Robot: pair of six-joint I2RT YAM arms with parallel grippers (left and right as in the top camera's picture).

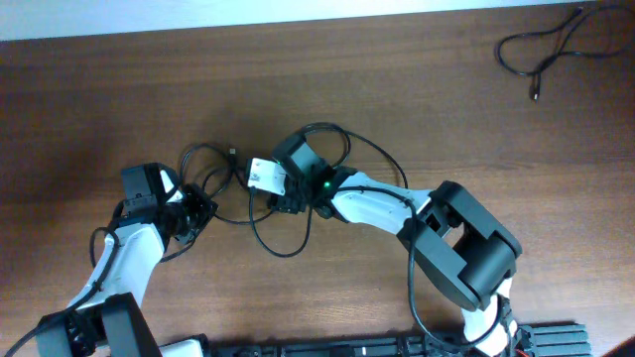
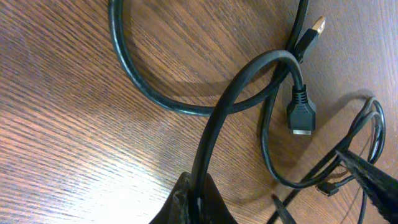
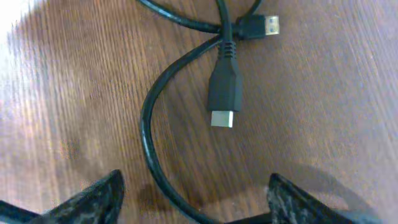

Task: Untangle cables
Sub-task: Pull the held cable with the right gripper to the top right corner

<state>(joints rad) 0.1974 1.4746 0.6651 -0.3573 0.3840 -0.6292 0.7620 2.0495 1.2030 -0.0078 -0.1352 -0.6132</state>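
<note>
Left pincer (image 2: pixel 193 205) is clamped on a black cord (image 2: pixel 217 118). The cord rises out of the jaws, arches over and ends in a silver-tipped plug (image 2: pixel 301 115). Right pincer (image 3: pixel 199 199) is spread wide and holding nothing, low over the table (image 1: pixel 397 79), with a curve of cord lying between its fingers.

The cables (image 1: pixel 238 188) sit mid-table as one loose bunch between the two arms. One separate cable (image 1: pixel 541 45) lies well apart at the far right corner.

Risks as I see them:
- The held cord crosses over another strand just by the gold-tipped plug (image 3: pixel 264 25). A straight pull from the left would likely cinch that crossing rather than free it.
- Either plug head could snag in a loop and drag the whole bunch along.
- With the right jaws this wide, closing may catch two strands, or none.

Writing: there's a white tag (image 1: pixel 266 176) beside the right pincer with dark print on it, too small to read. I can't make out any brand on the plugs.
</note>
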